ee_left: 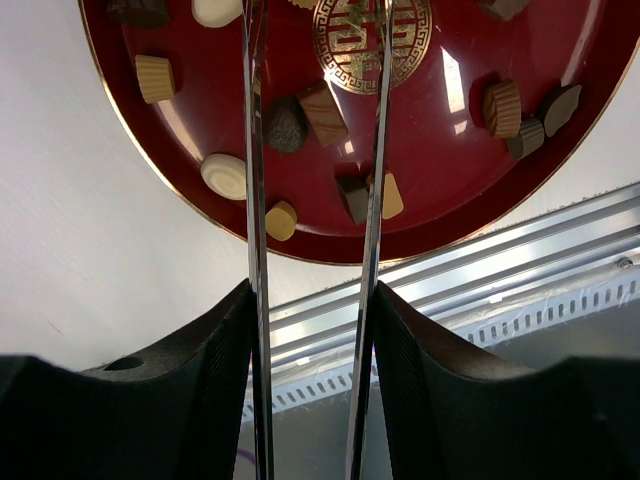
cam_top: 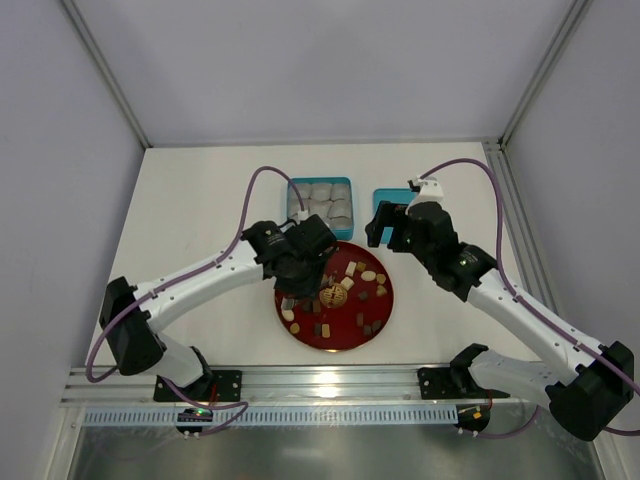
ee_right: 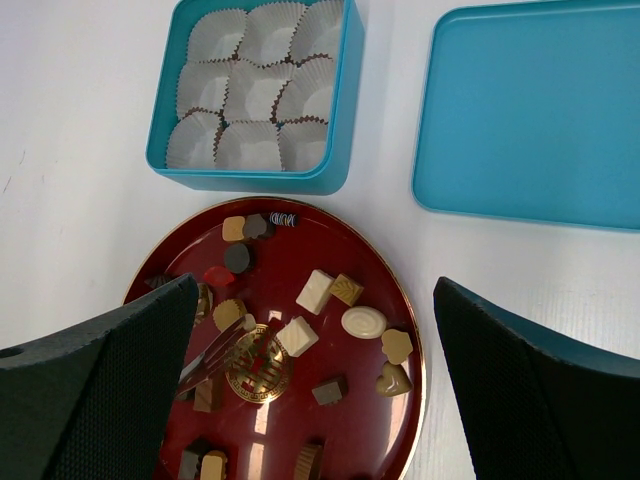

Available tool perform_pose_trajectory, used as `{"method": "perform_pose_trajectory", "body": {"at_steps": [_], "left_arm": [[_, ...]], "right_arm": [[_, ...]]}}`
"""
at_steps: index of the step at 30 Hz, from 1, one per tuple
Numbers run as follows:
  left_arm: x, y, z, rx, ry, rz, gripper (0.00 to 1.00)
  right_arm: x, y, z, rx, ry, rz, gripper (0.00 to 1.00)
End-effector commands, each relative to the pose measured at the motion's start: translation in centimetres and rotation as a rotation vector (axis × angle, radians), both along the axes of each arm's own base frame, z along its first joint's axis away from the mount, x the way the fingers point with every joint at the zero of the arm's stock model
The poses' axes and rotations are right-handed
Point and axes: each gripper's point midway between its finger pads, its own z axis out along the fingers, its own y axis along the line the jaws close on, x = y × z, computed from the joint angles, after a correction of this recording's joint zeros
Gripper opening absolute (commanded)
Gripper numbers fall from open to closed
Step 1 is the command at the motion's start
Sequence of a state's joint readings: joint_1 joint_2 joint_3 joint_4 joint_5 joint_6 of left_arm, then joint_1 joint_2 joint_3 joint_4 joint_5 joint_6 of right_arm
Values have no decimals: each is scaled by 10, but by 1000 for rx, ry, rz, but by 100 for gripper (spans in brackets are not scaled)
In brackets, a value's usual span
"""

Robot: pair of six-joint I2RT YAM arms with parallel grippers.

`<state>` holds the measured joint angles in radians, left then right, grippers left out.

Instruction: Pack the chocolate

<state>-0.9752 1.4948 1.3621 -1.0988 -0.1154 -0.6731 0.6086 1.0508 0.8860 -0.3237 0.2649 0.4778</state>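
Several chocolate pieces lie scattered on a red plate (cam_top: 345, 335) (ee_right: 400, 420) (ee_left: 440, 170): a white cube (ee_right: 297, 335), a cream oval (ee_right: 363, 322), a brown cube (ee_left: 322, 112) and a tan piece (ee_left: 281, 220). My left gripper (cam_top: 300, 265) (ee_left: 312, 290) hangs over the plate's left half, holding metal tweezers (ee_right: 215, 355) (ee_left: 255, 150) whose two arms stand apart. The tweezer tips sit by a small cream piece (ee_right: 247, 322); I cannot tell whether they grip it. My right gripper (cam_top: 385, 222) (ee_right: 315, 290) is open and empty, high above the plate's far side.
A teal box (cam_top: 348, 200) (ee_right: 250, 178) lined with white paper cups stands just beyond the plate. Its teal lid (cam_top: 390, 198) (ee_right: 530, 110) lies flat to the right. An aluminium rail (ee_left: 480, 270) runs along the table's near edge.
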Motion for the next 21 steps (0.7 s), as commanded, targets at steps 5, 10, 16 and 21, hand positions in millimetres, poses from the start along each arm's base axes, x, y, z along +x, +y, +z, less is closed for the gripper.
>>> {"method": "perform_pose_trajectory", "body": {"at_steps": [5,10,16,21], "left_arm": [[6,-4,-4,0,-29,-1,48],[8,-6,-5,3,-33,1,48],[8,-7,-7,4,-26,-3,46],[6,-5,-6,5,-22,-4,45]], "right_arm": [[0,0,10,27,-33,-9,100],[0,0,10,28,-34,-9,100],[0,-1,10,25,-34,-11,100],[1,-1,10,26,-36,-15,100]]}}
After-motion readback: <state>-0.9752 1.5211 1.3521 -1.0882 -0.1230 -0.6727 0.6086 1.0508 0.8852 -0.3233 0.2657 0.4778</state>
